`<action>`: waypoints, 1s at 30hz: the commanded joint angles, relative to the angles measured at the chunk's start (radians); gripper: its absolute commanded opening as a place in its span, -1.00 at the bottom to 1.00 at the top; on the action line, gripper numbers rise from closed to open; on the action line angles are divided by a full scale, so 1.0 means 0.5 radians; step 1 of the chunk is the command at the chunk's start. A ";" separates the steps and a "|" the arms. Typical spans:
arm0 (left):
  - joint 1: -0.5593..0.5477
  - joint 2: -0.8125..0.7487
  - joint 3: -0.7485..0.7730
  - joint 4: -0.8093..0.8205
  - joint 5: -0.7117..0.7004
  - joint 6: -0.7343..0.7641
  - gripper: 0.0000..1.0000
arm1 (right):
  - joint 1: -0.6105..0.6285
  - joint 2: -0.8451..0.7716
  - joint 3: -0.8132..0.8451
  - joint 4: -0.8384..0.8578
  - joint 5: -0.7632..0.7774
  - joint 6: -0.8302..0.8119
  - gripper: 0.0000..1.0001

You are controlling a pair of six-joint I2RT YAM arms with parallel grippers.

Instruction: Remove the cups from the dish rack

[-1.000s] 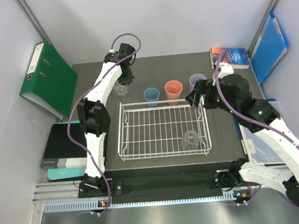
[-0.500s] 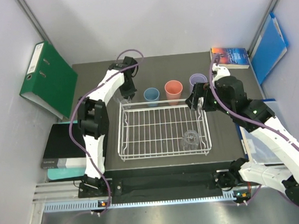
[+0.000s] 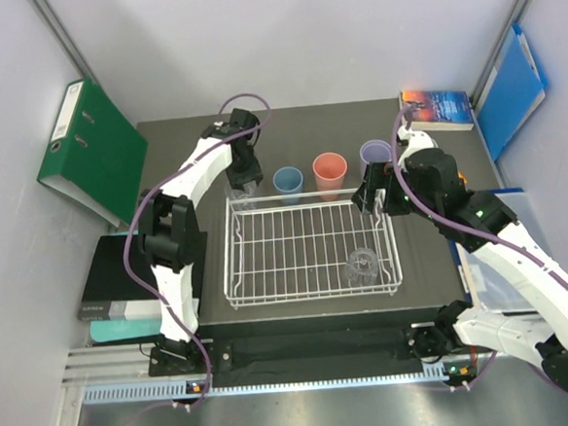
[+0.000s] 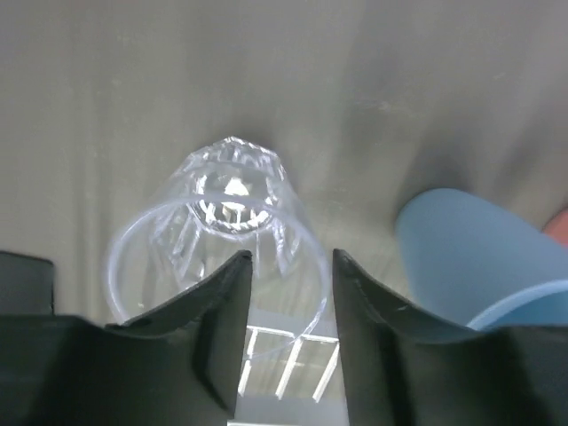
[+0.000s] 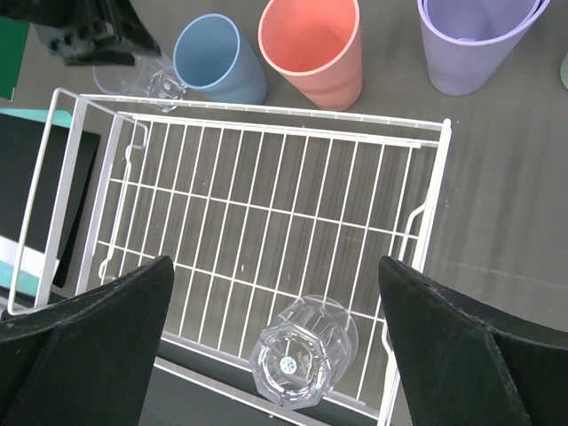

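Currently down at the far left corner of the dish rack (image 3: pixel 296 241), just outside the wire, with the left gripper (image 4: pixel 291 256). Jaws about half open and opening, astride the rim of a clear glass (image 4: pixel 222 222) there: one finger (image 4: pixel 222 337) over the opening, the other outside the wall. Not pinching that wall, merely bracketing it. Just right of that glass, on the table (image 3: pixel 336 126) along the rack's far side: blue cup (image 5: pixel 209 53), then salmon cup (image 5: pixel 311 44), then lilac cup (image 5: pixel 475 40), all mouth up. Over the rack's far right corner with the right gripper (image 5: pixel 275 262), jaws spread wide, nothing between. Inside the rack, toward the near right corner: a second clear glass (image 5: pixel 302 359).
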 commanded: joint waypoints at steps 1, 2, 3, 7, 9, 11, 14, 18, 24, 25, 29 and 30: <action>-0.006 -0.171 0.206 0.073 -0.068 0.020 0.10 | 0.004 0.002 0.026 0.078 -0.007 -0.050 0.93; -0.009 -0.165 0.279 0.036 -0.068 0.029 0.21 | 0.004 0.002 0.026 0.078 -0.004 -0.053 0.93; -0.009 -0.159 0.313 0.014 -0.077 0.029 0.28 | 0.001 0.002 0.029 0.081 -0.004 -0.056 0.94; -0.009 -0.241 0.360 0.002 -0.144 0.008 0.43 | 0.004 -0.032 0.038 0.060 0.012 -0.096 0.96; -0.012 -0.321 0.305 0.075 -0.142 -0.029 0.51 | 0.004 -0.078 0.007 0.032 0.006 -0.126 0.96; -0.015 -0.492 0.170 0.270 -0.099 -0.051 0.56 | 0.037 -0.109 -0.054 -0.005 -0.022 -0.166 0.96; -0.033 -0.808 -0.158 0.587 0.103 -0.081 0.58 | 0.135 -0.152 -0.133 -0.131 -0.007 -0.194 0.98; -0.095 -1.192 -0.499 0.989 0.242 -0.167 0.60 | 0.325 -0.247 -0.250 -0.198 0.067 -0.099 0.99; -0.315 -1.447 -0.781 1.070 0.120 -0.183 0.61 | 0.602 -0.262 -0.361 -0.257 0.251 0.054 0.99; -0.370 -1.468 -0.840 1.082 0.098 -0.183 0.61 | 0.623 -0.253 -0.373 -0.254 0.269 0.067 0.99; -0.469 -1.554 -0.959 1.079 0.003 -0.210 0.61 | 0.697 -0.180 -0.462 -0.229 0.346 0.097 0.99; -0.481 -1.588 -0.984 1.079 -0.009 -0.216 0.61 | 0.703 -0.149 -0.490 -0.196 0.349 0.094 0.99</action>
